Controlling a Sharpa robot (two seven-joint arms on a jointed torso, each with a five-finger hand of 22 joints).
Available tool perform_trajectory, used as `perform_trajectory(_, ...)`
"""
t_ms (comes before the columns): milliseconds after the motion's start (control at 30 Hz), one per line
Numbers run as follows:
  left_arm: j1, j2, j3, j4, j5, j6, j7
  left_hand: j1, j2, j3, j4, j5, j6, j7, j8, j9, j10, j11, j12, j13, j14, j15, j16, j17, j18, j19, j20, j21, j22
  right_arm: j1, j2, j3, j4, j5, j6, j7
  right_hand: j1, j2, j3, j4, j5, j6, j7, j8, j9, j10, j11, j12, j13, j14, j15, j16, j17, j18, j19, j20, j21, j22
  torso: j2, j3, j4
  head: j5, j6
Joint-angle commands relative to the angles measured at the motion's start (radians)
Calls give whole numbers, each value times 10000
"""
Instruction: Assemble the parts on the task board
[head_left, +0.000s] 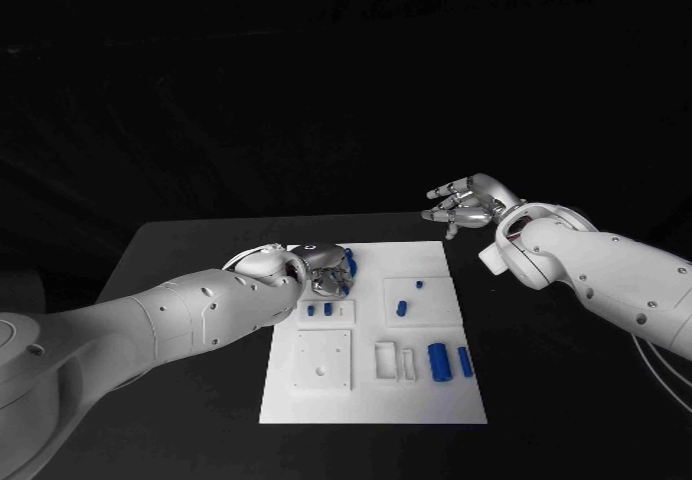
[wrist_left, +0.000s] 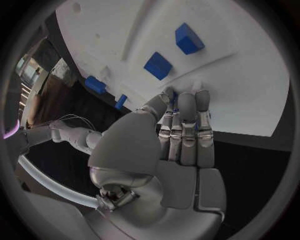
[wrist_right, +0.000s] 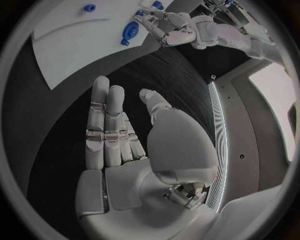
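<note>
Fingers of the left hand (head_left: 320, 270) curled around a blue part (head_left: 349, 262) at the task board's (head_left: 433, 405) far left corner. Off its far right edge, over bare black table (head_left: 188, 245), the right hand (head_left: 464, 205) hung empty, fingers loosely spread.

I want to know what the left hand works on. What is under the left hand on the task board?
Under the left hand lies the task board. A blue part shows beside its fingers. Whether the hand grips it is covered.
</note>
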Motion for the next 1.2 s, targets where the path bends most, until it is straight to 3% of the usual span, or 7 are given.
perform_trajectory(33, -92, 49, -30, -30, -23, 367, 20, 0, 147, -92, -14, 26, 68, -6, -31, 11, 47, -5, -32, -4, 52, 3, 42, 5, 163, -19, -70, 64, 198, -1, 9, 5, 20, 10, 130, 106, -79, 13, 3, -69, 69, 55, -4, -18, 14, -66, 7, -48, -16, 17, 23, -37, 7, 167, 345, 72, 61, -9, -2, 11, -15, 8, -14)
perform_trajectory(367, -132, -8, -28, -73, 5, 170, 11, -4, 289, -222, -17, 22, 294, -58, -22, 21, 226, -70, -31, -3, 177, -33, 130, 11, 169, 27, -97, 181, 187, -1, -5, 5, 39, 31, 121, 108, -86, 16, 10, -74, 70, 230, -16, -9, 23, -62, 3, -47, -16, 17, 21, -37, 5, 166, 345, 71, 78, -56, -3, 17, -3, -5, -28)
perform_trajectory(600, -134, -199, -19, 112, 122, -175, 42, 4, 355, -294, -29, 86, 419, -83, -25, 19, 338, -117, -29, 0, 307, -80, 178, 25, 157, 127, -146, 250, 185, -1, -8, 5, 74, 133, 105, 103, -100, 11, 12, -74, 108, 203, -12, -14, 20, -64, 6, -47, -15, -1, 24, -48, -1, 161, 332, 74, 80, -92, -6, -2, 8, 2, 18)
perform_trajectory(733, -128, -399, 57, 323, 256, -293, 53, 6, 355, -302, -37, 96, 414, -82, -26, 18, 328, -114, -30, -1, 316, -83, 172, 23, 156, 129, -150, 254, 183, -2, -16, 5, 75, 153, 103, 102, -100, 11, 12, -74, 108, 203, -12, -14, 20, -64, 6, -47, -15, -1, 24, -48, -1, 161, 332, 74, 80, -92, -25, -4, 24, 12, 33)
perform_trajectory(1000, -83, -864, 625, 877, 1311, 17, -221, -9, 401, -311, -40, 112, 401, -79, -29, 16, 309, -109, -32, -2, 329, -84, 145, 13, 150, 129, -155, 264, 179, -2, -60, 5, 69, 177, 105, 94, -98, 10, 8, -72, 127, 180, -9, -14, 20, -72, 7, -46, -15, -3, 26, -49, -4, 161, 334, 75, 86, -130, -16, -3, 36, 47, 60)
perform_trajectory(1200, 45, -1300, 894, 1276, 1893, 218, -409, -12, 415, -319, -43, 115, 397, -77, -26, 18, 307, -108, -30, -1, 342, -83, 144, 14, 152, 133, -156, 266, 177, -2, -108, 5, 78, 186, 105, 85, -102, 10, -6, -64, 137, 182, -7, -14, 20, -90, 14, -48, -16, -2, 30, -45, -4, 162, 337, 76, 103, -165, -19, 5, 37, 108, 74)
